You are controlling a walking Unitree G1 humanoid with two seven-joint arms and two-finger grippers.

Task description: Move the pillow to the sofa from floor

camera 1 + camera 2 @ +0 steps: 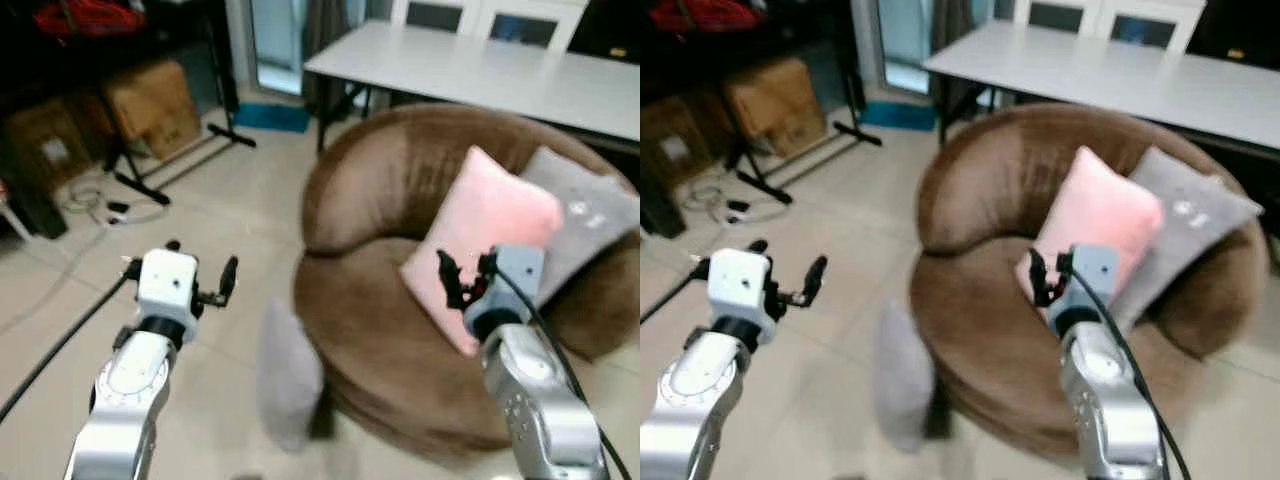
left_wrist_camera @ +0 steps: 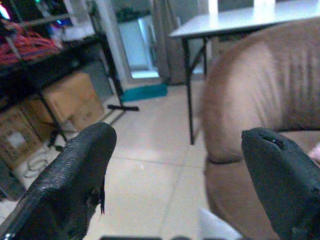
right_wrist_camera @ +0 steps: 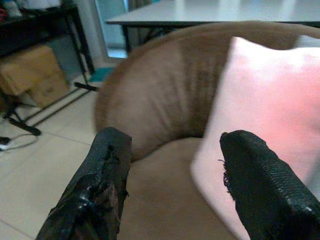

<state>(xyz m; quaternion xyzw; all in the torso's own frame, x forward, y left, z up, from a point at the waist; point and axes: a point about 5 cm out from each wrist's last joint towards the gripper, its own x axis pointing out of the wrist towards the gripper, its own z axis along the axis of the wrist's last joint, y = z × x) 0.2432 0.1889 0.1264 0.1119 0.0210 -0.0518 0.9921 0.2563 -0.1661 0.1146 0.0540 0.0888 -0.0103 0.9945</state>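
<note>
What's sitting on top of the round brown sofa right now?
A pink square pillow and a grey pillow lean against the round brown sofa; the pink one partly covers the grey.

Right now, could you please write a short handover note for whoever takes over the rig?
Left gripper: open, holding nothing, raised over the tiled floor.
Right gripper: open, holding nothing, raised over the brown sofa seat.
Grey pillow: on the floor, leaning against the sofa's front, between the two arms.
Pink pillow and another grey cushion already sit on the sofa.
Done: nothing grasped yet.
Left: reach down, grip the floor pillow, lift it onto the sofa seat.
</note>
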